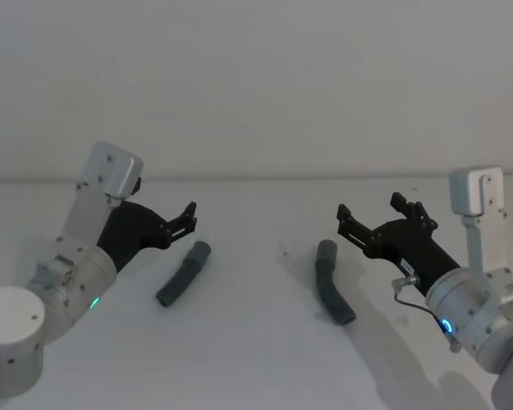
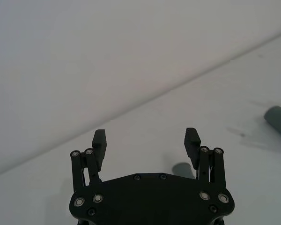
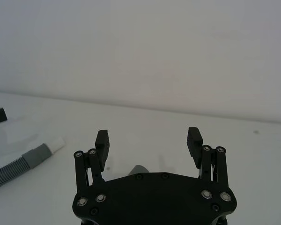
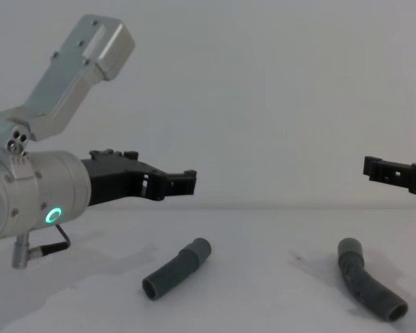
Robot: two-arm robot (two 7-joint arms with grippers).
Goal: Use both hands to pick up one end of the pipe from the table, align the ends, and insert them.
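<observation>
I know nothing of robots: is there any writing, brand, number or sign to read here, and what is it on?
None: no word, number or sign can be read in any view.
The white matte table, the straight dark grey ribbed hose piece and the bent dark grey ribbed hose piece bear no print.
The left black plastic claw and the right black plastic claw, both open, show only screws.

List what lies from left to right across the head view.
Silver-grey metal left arm, straight dark grey ribbed hose piece, bent dark grey ribbed hose piece, silver-grey metal right arm. The open black left gripper and right gripper overlap the hose pieces sideways, so they are left out.
</observation>
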